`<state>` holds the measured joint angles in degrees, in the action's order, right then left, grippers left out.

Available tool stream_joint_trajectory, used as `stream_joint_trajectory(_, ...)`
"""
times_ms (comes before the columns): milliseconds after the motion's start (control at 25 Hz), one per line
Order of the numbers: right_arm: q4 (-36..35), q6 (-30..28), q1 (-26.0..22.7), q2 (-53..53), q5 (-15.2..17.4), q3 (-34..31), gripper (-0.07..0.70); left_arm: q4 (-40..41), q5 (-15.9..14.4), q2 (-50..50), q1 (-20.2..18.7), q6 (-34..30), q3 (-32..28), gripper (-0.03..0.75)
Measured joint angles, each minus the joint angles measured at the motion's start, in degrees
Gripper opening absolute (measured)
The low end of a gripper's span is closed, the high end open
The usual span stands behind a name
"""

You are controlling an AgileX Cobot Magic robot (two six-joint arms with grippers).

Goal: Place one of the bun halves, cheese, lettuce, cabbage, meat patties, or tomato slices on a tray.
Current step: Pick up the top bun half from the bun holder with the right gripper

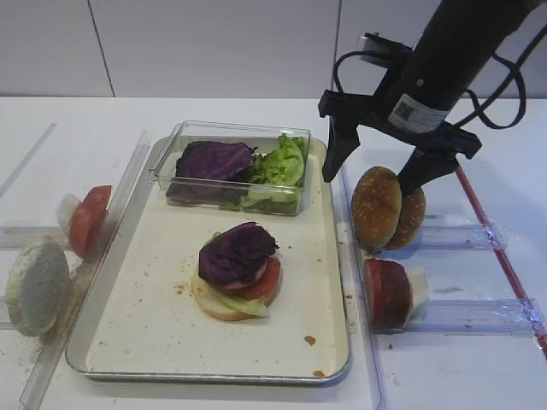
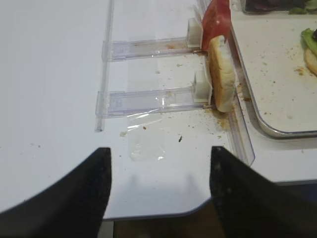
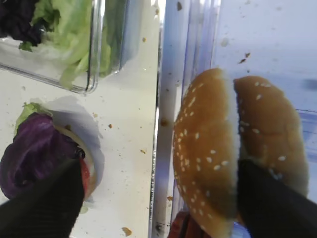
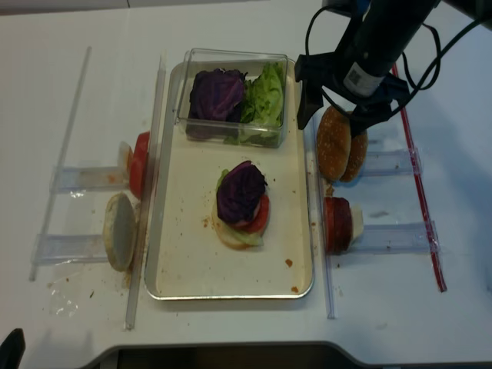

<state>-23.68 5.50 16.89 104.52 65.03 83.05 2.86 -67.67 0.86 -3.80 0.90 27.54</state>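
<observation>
right tool (image 1: 380, 175) spread wide, hanging over upright bun halves (image 1: 386, 207).

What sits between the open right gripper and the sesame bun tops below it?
Nothing visible. The right gripper hangs open directly over the two bun halves, which stand on edge beside the tray; one finger is over the tray edge.

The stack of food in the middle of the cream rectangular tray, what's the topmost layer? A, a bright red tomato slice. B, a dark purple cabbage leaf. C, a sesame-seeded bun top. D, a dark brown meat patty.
B: a dark purple crinkled cabbage leaf caps the stack on the cream tray, with a red tomato slice peeking out beneath it.
</observation>
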Motion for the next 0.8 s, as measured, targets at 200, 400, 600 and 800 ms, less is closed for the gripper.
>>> stream_joint_trajectory(200, -0.4, 0.0, 0.3, 1.0, -0.1, 0.1, 0.626, 0.0, 0.0, 0.0, 0.0, 0.0, 0.0, 0.413)
stream_joint_trajectory(400, -0.5, 0.0, 1.9, 3.0, -0.6, 0.1, 0.626, 0.1, 0.0, 0.0, 0.0, 0.0, 0.0, 0.413)
stream_joint_trajectory(600, 0.1, 0.0, 3.3, 4.9, -1.0, 0.1, 0.610, 0.1, 0.0, 0.0, 0.0, 0.0, 0.0, 0.413)
stream_joint_trajectory(800, 1.3, 0.0, 3.3, 5.2, -0.9, 0.1, 0.465, 0.1, 0.0, 0.0, 0.0, 0.0, 0.0, 0.413)
